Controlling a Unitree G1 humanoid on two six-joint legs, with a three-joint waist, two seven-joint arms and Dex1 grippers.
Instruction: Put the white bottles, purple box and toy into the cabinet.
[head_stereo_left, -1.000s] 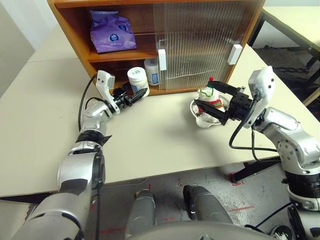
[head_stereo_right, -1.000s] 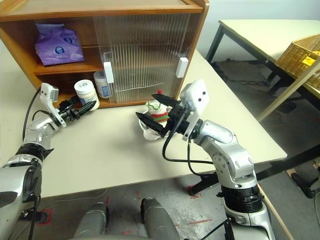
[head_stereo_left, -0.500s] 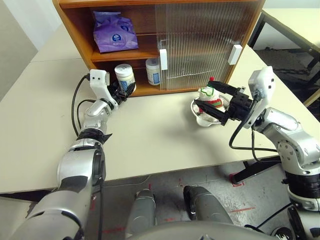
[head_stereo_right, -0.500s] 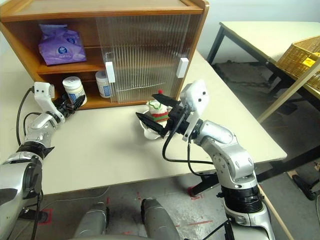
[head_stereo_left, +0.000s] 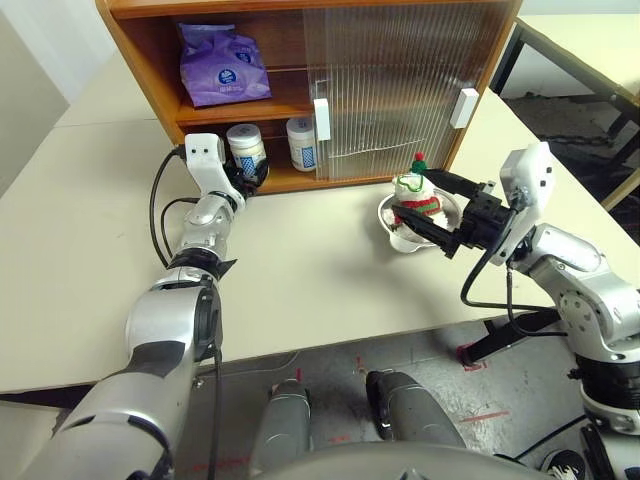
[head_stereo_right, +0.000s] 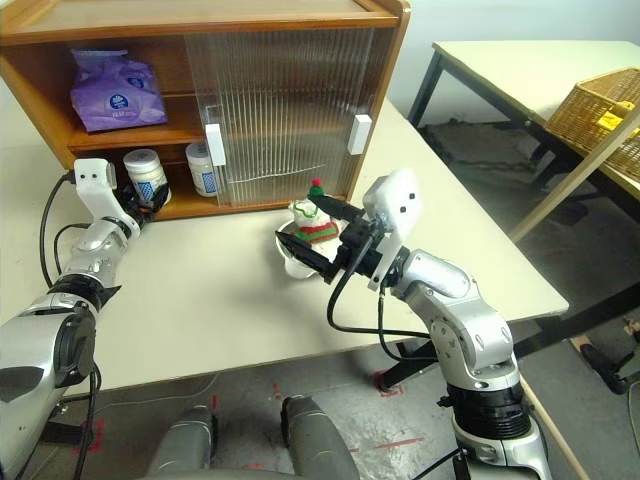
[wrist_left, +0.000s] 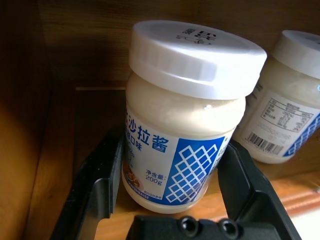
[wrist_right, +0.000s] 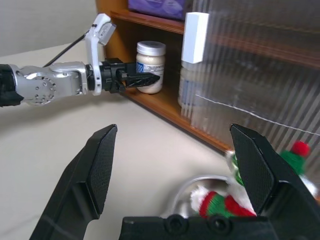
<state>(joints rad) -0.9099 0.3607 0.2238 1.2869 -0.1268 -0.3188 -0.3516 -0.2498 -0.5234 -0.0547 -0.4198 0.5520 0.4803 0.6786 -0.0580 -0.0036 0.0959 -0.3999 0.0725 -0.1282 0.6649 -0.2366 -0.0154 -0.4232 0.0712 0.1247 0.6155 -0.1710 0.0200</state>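
**Jar at the lower shelf, toy in the bowl**

On the pale counter, the right hand gapes wide around a white plush toy in a steel bowl. The left hand grips one squat white jar on the orange-brown cabinet's lower shelf, beside its twin; the purple pack lies above.

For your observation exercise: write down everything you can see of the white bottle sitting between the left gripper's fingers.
The white bottle is a squat plastic jar with a wide white screw lid, cream contents showing through, and a label with a blue lattice and blue print. It stands upright on the cabinet's lower shelf, beside the second bottle. The left gripper has a black finger on each side of its base.
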